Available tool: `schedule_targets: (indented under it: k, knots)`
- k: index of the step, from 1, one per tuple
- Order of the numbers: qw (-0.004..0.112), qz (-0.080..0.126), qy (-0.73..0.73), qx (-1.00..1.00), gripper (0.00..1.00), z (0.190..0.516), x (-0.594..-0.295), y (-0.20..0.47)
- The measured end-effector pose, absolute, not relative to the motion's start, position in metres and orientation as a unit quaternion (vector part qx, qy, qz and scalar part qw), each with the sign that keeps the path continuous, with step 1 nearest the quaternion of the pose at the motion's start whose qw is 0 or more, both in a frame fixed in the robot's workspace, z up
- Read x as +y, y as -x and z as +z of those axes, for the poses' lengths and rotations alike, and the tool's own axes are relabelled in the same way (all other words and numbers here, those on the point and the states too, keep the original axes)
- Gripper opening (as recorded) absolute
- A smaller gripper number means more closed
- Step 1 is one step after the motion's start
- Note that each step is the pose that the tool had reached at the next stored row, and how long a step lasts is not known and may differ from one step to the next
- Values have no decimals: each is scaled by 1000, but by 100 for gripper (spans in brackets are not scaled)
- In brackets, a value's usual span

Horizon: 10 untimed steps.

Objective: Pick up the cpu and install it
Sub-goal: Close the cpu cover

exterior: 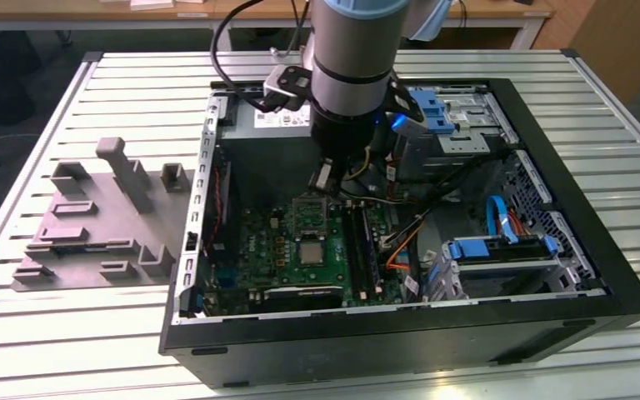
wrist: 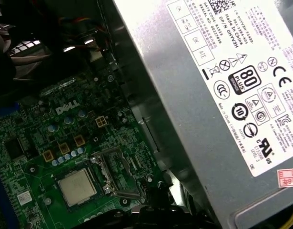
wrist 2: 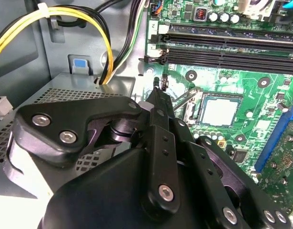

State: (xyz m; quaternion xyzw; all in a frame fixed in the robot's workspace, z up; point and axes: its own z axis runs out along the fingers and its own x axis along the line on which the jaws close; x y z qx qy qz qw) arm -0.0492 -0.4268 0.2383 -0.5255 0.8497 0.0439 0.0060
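The cpu (wrist 2: 219,110) lies flat in its socket on the green motherboard (wrist: 51,143), below the tool (wrist 2: 159,88) and just beyond its tip; in the first wrist view the cpu (wrist: 77,187) sits beside the raised metal load frame (wrist: 118,171), which stands open. In the exterior view the tool (exterior: 322,179) hangs inside the open computer case (exterior: 409,333), over the board and near the grey power supply (wrist: 222,105). The tool is together, and only one dark finger shows edge-on; nothing shows gripped in it.

Risks, as I judge them: the chip looks seated, but a slight skew would go unseen from here, and pressure on a skewed chip could bend the socket's contacts; the open frame stands close to the tool's tip, so a sideways drift could catch and twist it; the yellow and black cables (wrist 2: 106,43) hang close behind the tool and could snag on its linkage; the power supply's wall leaves little room on that side.

The cpu has a dull silvery metal top, square and smooth, with a thin pale rim; the board is glossy green, studded with small round capacitors and long black memory slots (wrist 2: 232,50); the power supply is matt grey sheet metal, perforated on one face; the tool is black, jointed, with bright screw heads; the case rests on a slatted pale metal counter (exterior: 76,333).
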Motion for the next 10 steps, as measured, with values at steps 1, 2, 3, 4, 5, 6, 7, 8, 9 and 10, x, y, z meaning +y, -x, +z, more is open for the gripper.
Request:
schedule_targets:
  k: [1,2,3,4,5,6,7,8,9,10]
  knots:
    - [6,44,526,849,11,239,-427,49]
    - [6,44,527,849,11,239,-427,49]
    - [6,44,528,848,11,239,-427,49]
    - [6,44,530,847,11,239,-427,49]
    - [6,44,531,846,11,240,-427,49]
    - [6,44,533,845,11,240,-427,49]
    - [6,44,534,844,11,240,-427,49]
    - [6,44,535,844,11,241,-427,49]
    - [5,44,536,843,11,241,-427,49]
    - [5,43,537,842,11,241,-427,49]
